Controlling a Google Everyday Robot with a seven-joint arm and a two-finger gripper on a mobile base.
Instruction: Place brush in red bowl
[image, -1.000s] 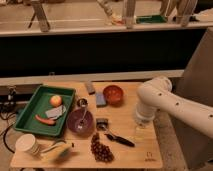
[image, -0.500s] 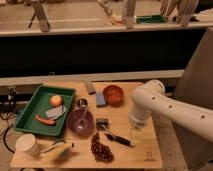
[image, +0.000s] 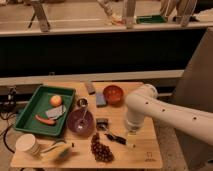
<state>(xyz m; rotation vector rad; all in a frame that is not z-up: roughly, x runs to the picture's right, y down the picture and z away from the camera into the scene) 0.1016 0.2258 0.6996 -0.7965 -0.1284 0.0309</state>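
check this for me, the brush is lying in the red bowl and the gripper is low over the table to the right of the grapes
One thing is wrong: the brush is not in the red bowl. It lies on the table, right of the grapes, as the camera view shows. The gripper is low over the table, as you said.

- Arm (image: 172, 114): off-white, smooth, built of thick tube-like segments, with small dark round spots in a row along its casing.
- Joint (image: 143, 95): rounded, bulbous, same off-white as the segments.
- Gripper (image: 131, 135): pale, narrower than the arm, at the arm's lower end over the near right part of the table (image: 147, 152).
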